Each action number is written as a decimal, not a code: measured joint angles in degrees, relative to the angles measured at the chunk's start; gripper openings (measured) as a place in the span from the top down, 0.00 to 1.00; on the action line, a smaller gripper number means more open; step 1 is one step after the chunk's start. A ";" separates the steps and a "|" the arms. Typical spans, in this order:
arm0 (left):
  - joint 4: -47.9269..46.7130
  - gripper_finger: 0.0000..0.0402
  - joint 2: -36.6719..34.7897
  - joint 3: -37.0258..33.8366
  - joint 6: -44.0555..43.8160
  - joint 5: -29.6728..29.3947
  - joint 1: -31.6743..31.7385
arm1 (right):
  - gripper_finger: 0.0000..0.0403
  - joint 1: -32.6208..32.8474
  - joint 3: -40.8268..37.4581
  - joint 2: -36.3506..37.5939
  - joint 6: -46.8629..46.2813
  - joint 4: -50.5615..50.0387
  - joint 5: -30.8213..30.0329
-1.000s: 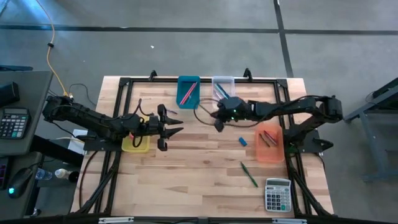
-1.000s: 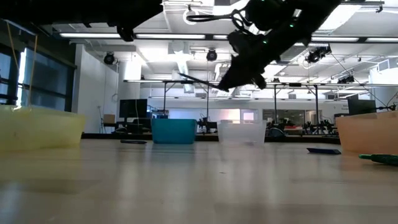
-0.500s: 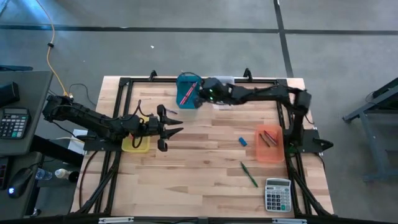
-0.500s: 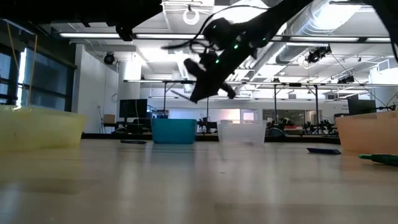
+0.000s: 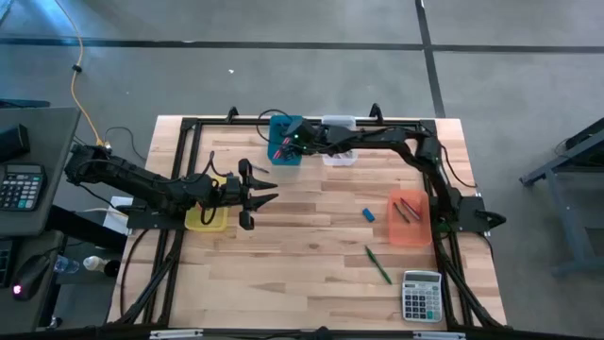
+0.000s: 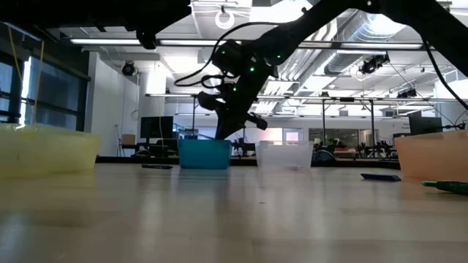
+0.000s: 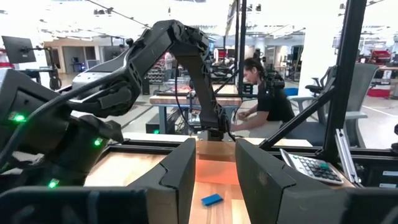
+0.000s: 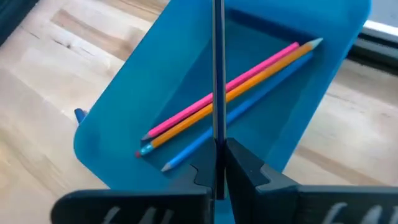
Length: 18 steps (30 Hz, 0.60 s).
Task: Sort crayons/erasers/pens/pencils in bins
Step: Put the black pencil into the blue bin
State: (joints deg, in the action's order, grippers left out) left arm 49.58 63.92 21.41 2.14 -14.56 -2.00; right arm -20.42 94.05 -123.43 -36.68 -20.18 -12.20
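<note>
My right gripper (image 5: 286, 146) is over the teal bin (image 5: 283, 127) at the table's far edge and is shut on a thin dark stick (image 8: 217, 68). In the right wrist view (image 8: 218, 164) the stick runs out past the fingers, above a pink, an orange and a blue pencil (image 8: 230, 99) that lie in the teal bin (image 8: 124, 112). In the low view the gripper (image 6: 228, 124) hangs just above the teal bin (image 6: 204, 154). My left gripper (image 5: 268, 194) is open and empty beside the yellow bin (image 5: 205, 219). A blue eraser (image 5: 368, 215) lies on the table. My right gripper pinches the thin dark stick between its two fingers at one end of it (image 8: 217, 146). The stick lies along the fingers and points straight out ahead of them. It is lifted clear above the pencils in the teal bin.
A clear bin (image 5: 340, 151) stands right of the teal one, and an orange bin (image 5: 409, 219) with sticks stands at the right. A green pen (image 5: 378, 264) and a grey calculator (image 5: 422, 296) lie near the front right. A person shows beyond the table (image 7: 264, 99).
My right gripper has gone from the table's middle toward the far edge and the left, from beside the clear bin to over the teal bin. It has come down closer to the bin and carried the dark stick with it.
</note>
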 joint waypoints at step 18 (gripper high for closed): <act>-0.02 0.75 0.00 0.00 -0.01 0.01 0.00 | 0.88 -0.07 2.30 -1.80 -1.68 -4.65 0.48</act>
State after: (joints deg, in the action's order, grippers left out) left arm 49.56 63.92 21.41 2.13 -14.55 -2.00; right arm -20.49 96.36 -125.23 -38.36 -24.83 -11.73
